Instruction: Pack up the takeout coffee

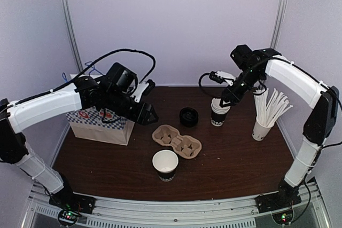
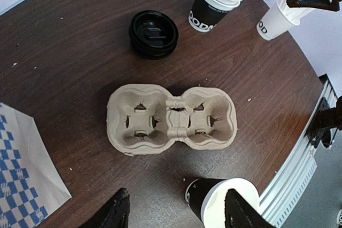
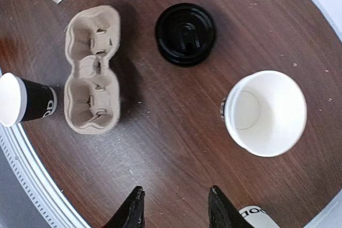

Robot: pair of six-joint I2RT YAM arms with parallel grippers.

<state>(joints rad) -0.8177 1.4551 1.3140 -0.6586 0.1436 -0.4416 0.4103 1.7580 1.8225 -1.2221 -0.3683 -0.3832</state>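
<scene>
Two bent arms hover; left gripper (image 1: pixel 150 115) and right gripper (image 3: pixel 173 206) spread, empty; moulded pulp carrier (image 1: pixel 177 141), glossy round black lid (image 1: pixel 188 116).

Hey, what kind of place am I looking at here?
Probably a lab test bench staged as a coffee takeout counter: two white robot arms bolted to a dark wooden table, with a black paper cup, white inside, a brown moulded-pulp two-cup carrier and a blue-checked paper bag.

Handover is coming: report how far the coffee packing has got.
Done: one black paper cup stands alone, still lidless, apart from the cup stack. In hand: nothing; left fingers and right fingers open, empty. Left: lid it from the black lids, seat it in the cup carrier.
</scene>
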